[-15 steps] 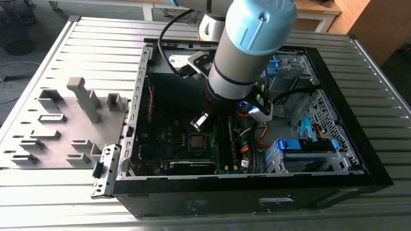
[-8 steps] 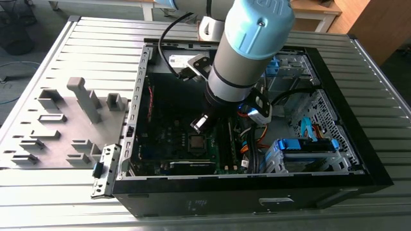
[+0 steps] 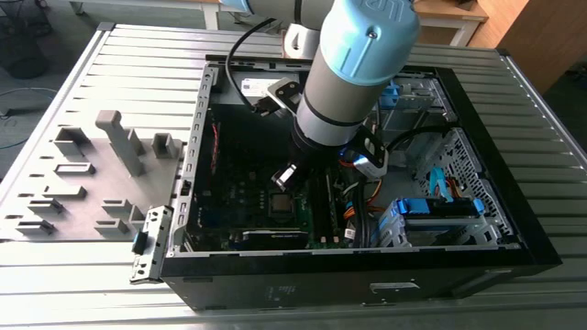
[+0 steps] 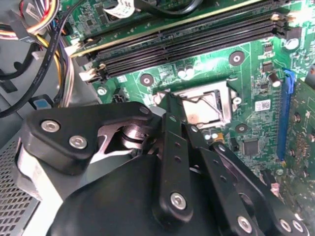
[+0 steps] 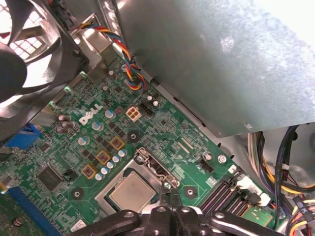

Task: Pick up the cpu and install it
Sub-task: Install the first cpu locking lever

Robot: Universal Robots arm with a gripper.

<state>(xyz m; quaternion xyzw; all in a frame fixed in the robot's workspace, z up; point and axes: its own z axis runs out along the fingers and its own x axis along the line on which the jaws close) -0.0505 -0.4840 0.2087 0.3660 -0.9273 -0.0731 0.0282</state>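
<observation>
The cpu (image 5: 132, 191), a small silver-grey square, lies flat in the motherboard socket (image 3: 282, 204) inside the open computer case (image 3: 513, 206). My gripper (image 5: 170, 192) hangs just beside the socket's edge. Its two black fingers (image 4: 173, 142) are close together with nothing between them. In the second wrist view the gripper (image 4: 179, 115) partly covers the socket's metal frame (image 4: 216, 98). In the exterior view the arm (image 3: 344, 89) reaches down into the case, and the gripper (image 3: 291, 180) hovers over the motherboard.
Black memory slots (image 4: 187, 37) and bundles of coloured cables (image 4: 39, 29) run close to the socket. A case fan (image 5: 24, 59) and a big grey box (image 5: 211, 64) wall in the board. A grey fixture plate (image 3: 92, 185) lies at the exterior view's left.
</observation>
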